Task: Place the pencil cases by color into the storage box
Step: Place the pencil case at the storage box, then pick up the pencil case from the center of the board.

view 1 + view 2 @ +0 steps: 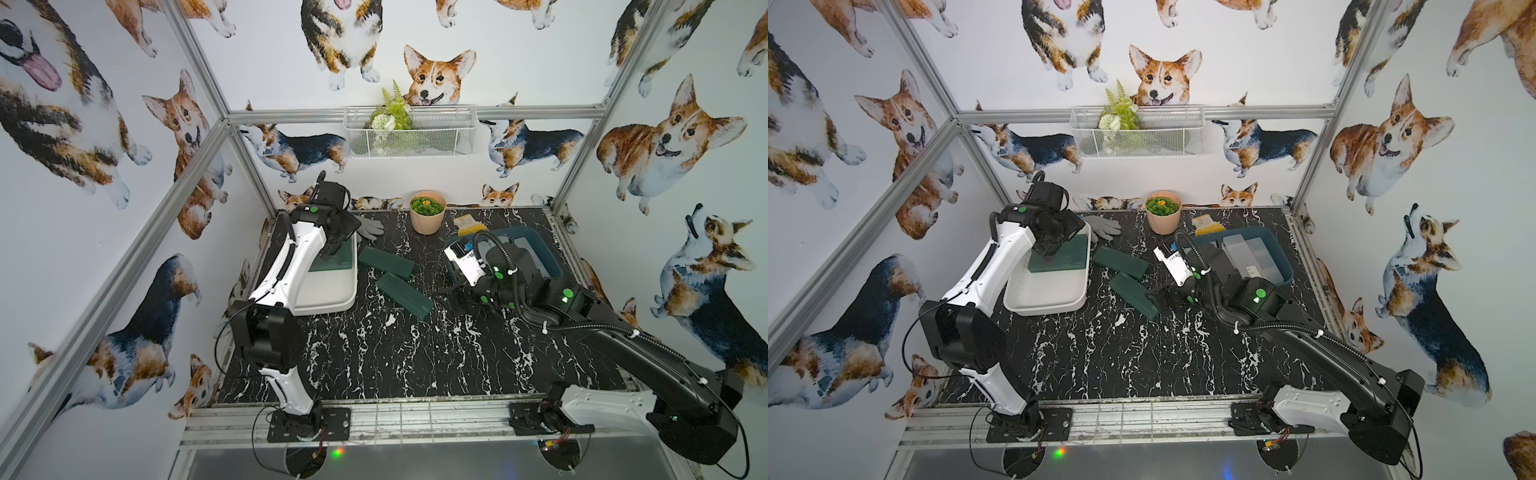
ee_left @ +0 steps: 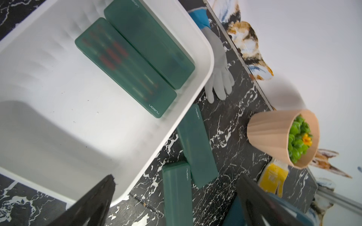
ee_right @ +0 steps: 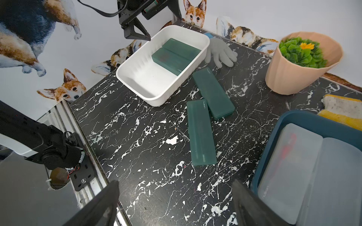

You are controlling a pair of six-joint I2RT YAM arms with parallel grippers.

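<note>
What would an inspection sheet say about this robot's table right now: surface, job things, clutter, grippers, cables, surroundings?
Surface: black, white-veined tabletop.
Job's things: white tub holds two green cases side by side; two loose green cases lie on the table between the tubs; teal-blue tub holds frosted clear cases.
Clutter: grey glove, tan plant pot, yellow sponge, all toward the back.
Grippers: left gripper open above the white tub; right gripper open, empty, low beside the loose cases.
Cables: black ribbed hose runs along the right arm.
Surroundings: corgi wallpaper, aluminium frame, wire basket with greenery on the back wall.
</note>
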